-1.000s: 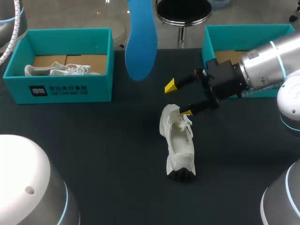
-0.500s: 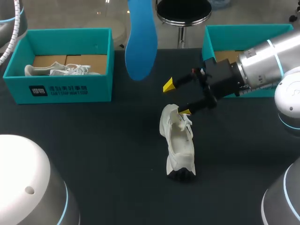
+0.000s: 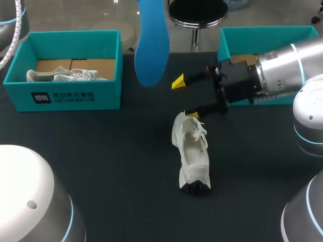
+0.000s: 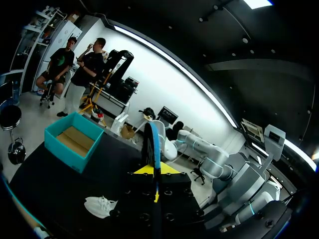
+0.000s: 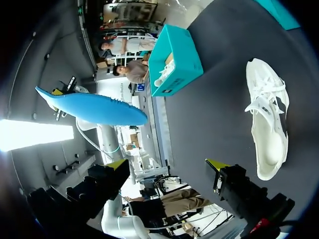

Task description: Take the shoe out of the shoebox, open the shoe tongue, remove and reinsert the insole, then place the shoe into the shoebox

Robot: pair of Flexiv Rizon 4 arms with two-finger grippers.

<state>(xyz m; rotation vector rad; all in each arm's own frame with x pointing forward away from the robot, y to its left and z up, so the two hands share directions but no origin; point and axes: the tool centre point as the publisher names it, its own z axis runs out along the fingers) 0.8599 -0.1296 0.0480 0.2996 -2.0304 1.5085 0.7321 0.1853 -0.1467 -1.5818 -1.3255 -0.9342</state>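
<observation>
— Where is the shoe (image 3: 192, 156)?
— It lies on the table (image 3: 101, 151). My right gripper (image 3: 184, 98) hangs wide open just beside its far end.
— And the insole (image 3: 152, 40)?
— My left gripper (image 4: 153, 172) pinches it, up high, past the shoe.

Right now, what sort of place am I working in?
Probably a robot shoe-handling test bench: dark table, two teal shoeboxes, a white sneaker lying between them, a blue insole in the left gripper.
</observation>
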